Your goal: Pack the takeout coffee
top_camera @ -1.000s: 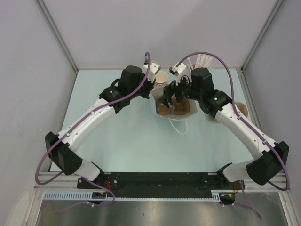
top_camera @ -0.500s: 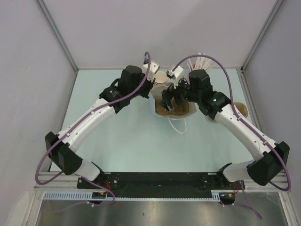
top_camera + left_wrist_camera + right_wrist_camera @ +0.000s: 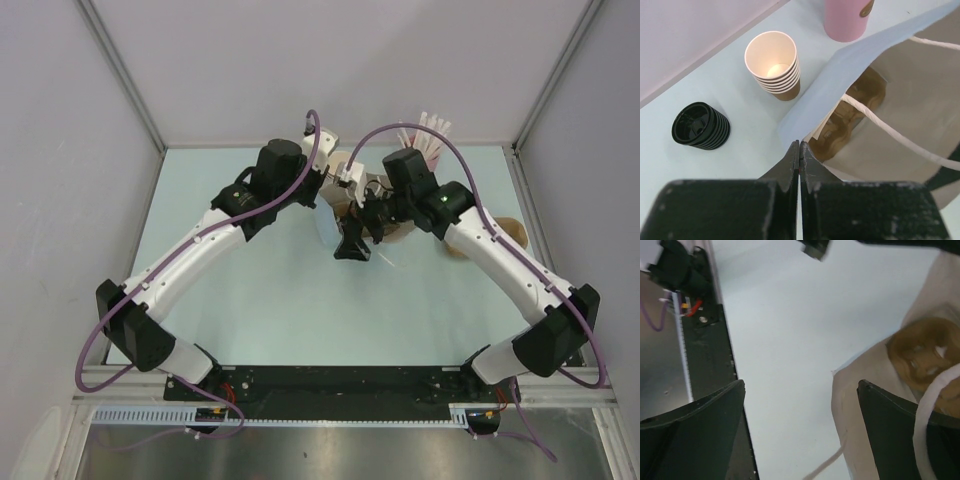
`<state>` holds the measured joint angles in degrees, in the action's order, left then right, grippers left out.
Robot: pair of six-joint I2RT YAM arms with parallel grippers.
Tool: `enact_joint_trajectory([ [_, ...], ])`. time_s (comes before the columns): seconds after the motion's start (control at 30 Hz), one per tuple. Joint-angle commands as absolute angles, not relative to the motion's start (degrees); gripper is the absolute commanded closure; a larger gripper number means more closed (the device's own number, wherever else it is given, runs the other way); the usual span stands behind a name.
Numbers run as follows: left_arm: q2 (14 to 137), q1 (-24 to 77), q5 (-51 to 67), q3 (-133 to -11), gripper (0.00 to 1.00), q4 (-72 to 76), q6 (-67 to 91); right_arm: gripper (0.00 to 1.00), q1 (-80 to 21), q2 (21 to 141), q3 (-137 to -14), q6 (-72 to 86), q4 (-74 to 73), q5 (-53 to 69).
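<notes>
A white paper bag (image 3: 330,226) stands at the back middle with a brown pulp cup carrier (image 3: 850,112) inside. My left gripper (image 3: 799,147) is shut on the bag's near rim and holds it; in the top view it (image 3: 327,190) is at the bag's back left. My right gripper (image 3: 352,246) is open and empty, high in front of the bag; in its wrist view (image 3: 801,390) the bag (image 3: 875,410) and carrier (image 3: 922,352) lie to its right. No lidded coffee cup shows clearly; a brown round thing (image 3: 513,231) is half hidden behind my right arm.
A stack of lidless brown cups (image 3: 774,65) and a stack of black lids (image 3: 700,126) stand left of the bag. A pink cup (image 3: 847,20) of white sticks (image 3: 432,133) stands behind it. The bag's white handles (image 3: 880,125) hang loose. Grey walls enclose the table.
My right gripper has come out from over the bag and swung left and toward the front, high by the bag's near side. The bag's mouth has shifted. My left arm has stayed put.
</notes>
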<state>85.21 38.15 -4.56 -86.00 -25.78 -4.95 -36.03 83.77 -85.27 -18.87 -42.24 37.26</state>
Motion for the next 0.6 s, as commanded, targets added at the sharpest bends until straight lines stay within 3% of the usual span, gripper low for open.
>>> enact_joint_trajectory([
  [0.0,84.2,37.8,-5.9,-86.6,1.00,-24.4,-4.9,0.00,-33.2,83.4,-91.9,-18.0,-43.6,53.2],
  [0.17,83.1,37.7,-6.1,-86.5,1.00,-24.9,-5.5,0.00,-30.7,83.8,-98.3,-13.6,-43.0,65.2],
  [0.3,80.7,36.5,-2.6,-86.5,1.00,-26.9,-6.9,0.00,-28.5,82.1,-100.5,-10.4,-41.4,67.4],
  [0.43,75.5,35.8,-0.4,-83.9,1.00,-27.9,-9.2,0.00,-24.0,77.6,-98.9,-4.1,-32.9,70.4],
  [0.57,69.6,35.2,-1.5,-82.0,1.00,-28.0,-11.7,0.00,-19.8,75.2,-93.5,15.0,-16.3,78.7],
])
